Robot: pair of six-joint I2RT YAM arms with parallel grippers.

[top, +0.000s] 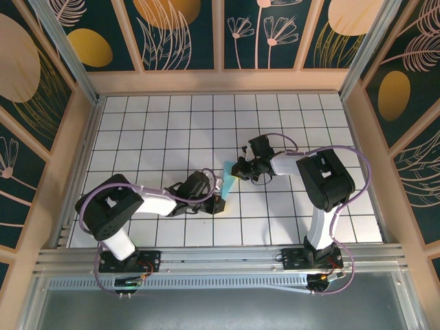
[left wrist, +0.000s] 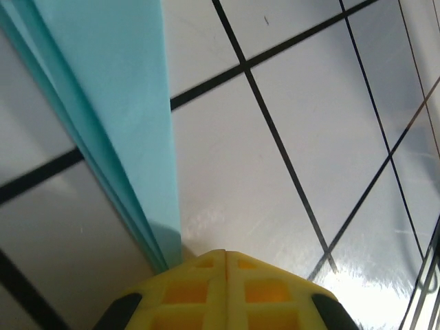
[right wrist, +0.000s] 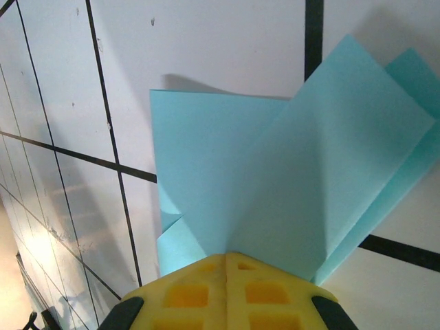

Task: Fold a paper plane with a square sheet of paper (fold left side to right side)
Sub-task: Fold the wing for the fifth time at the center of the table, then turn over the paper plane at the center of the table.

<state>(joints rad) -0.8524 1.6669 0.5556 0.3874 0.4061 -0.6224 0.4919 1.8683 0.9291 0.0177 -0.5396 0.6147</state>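
The turquoise paper (right wrist: 275,172), folded into several fanned layers, lies near the middle of the white tiled table (top: 289,124), between the two grippers. The right gripper (right wrist: 227,265), jaws shut, bears its tips on the paper's far end, I judge to pin the layers flat for a crease; whether a layer is nipped I cannot tell. The left gripper (left wrist: 225,265), likewise shut, moves just beside the long layered edge at the near end, probably finishing a creasing stroke along that fold.

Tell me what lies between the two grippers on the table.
The folded paper lies there, stretching from the left gripper to the right gripper; the top view shows it.
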